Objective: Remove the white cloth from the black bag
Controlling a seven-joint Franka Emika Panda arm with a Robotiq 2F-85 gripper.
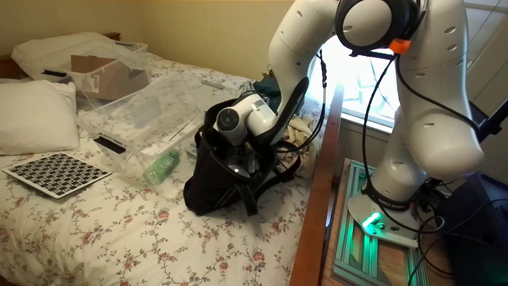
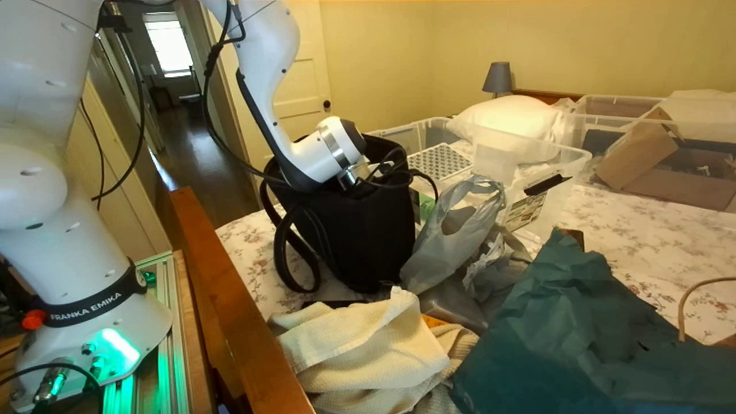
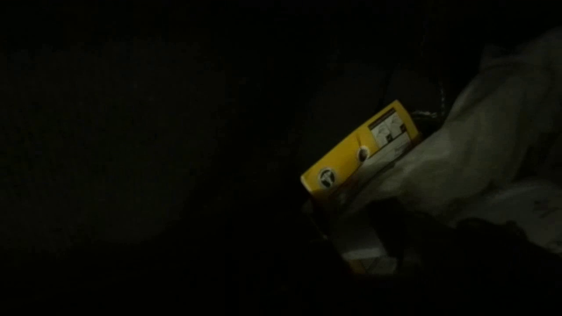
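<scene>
**Your arm (image 1: 295, 63) is down inside the black bag (image 1: 216, 178)**

The largest thing before you is the floral bed (image 1: 158, 242). On it stand two clear bins: the near bin (image 1: 109, 143), just beside the black bag, and the far bin (image 1: 54, 73), which holds a cardboard box (image 1: 95, 77). The black bag stands on the bed, round mouth upward, the end of your arm inside it. In an exterior view a cream cloth (image 2: 368, 345) lies on the bed outside the bag, and a grey plastic bag (image 2: 454, 236) slumps just beside the black one. The gripper (image 1: 244, 163) is down in the black bag, mostly hidden, so you cannot tell whether its jaws are holding anything. Your wrist view is dark; the pale folds at its right look like the white cloth (image 3: 461, 151), lying in the bag over part of a yellow box (image 3: 344, 151). Smaller still, a green bottle (image 1: 163, 166) lies in the near bin.
</scene>
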